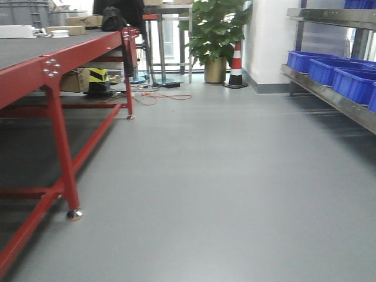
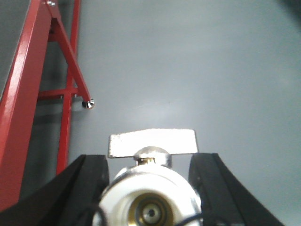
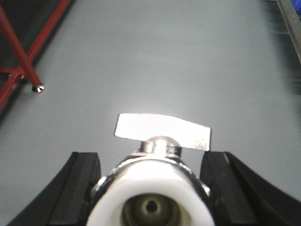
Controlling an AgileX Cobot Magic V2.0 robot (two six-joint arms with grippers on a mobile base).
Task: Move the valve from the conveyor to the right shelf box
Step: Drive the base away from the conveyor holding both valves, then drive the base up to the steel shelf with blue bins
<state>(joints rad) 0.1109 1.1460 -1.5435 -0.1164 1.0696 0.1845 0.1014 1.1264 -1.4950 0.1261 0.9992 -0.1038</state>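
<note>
Grey smooth floor (image 1: 223,176) fills the aisle between the conveyor and the shelf, and both arms are held out over it, well apart from both.

Left arm: the left gripper (image 2: 150,188) points forward and down at the floor. Its black fingers (image 2: 87,183) are closed narrowly on either side of a silver-ended valve (image 2: 150,202), a stubby grey metal fitting with its open end facing the camera. Its flat silver lever (image 2: 151,142) stands level on top.

Right arm: the right gripper (image 3: 153,188) has the same forward, downward pose. Its black fingers (image 3: 221,183) clamp a white-capped valve (image 3: 150,197), a grey metal body with a white plastic end cap towards the camera. Its flat lever (image 3: 162,132) is on top, tilted slightly.

Neither valve is on the belt or in a box; each is carried in the air above the floor.

To the left stands the conveyor (image 1: 35,53), a dark grey flat surface on a red metal frame with a chrome foot (image 1: 74,215) on the floor. To the right is the metal shelf (image 1: 329,94), with open blue plastic boxes (image 1: 329,70) in a row on it.

At the far end are a green potted plant (image 1: 214,29) and a red-and-white striped cone (image 1: 237,67), just beside each other near the wall.
</note>
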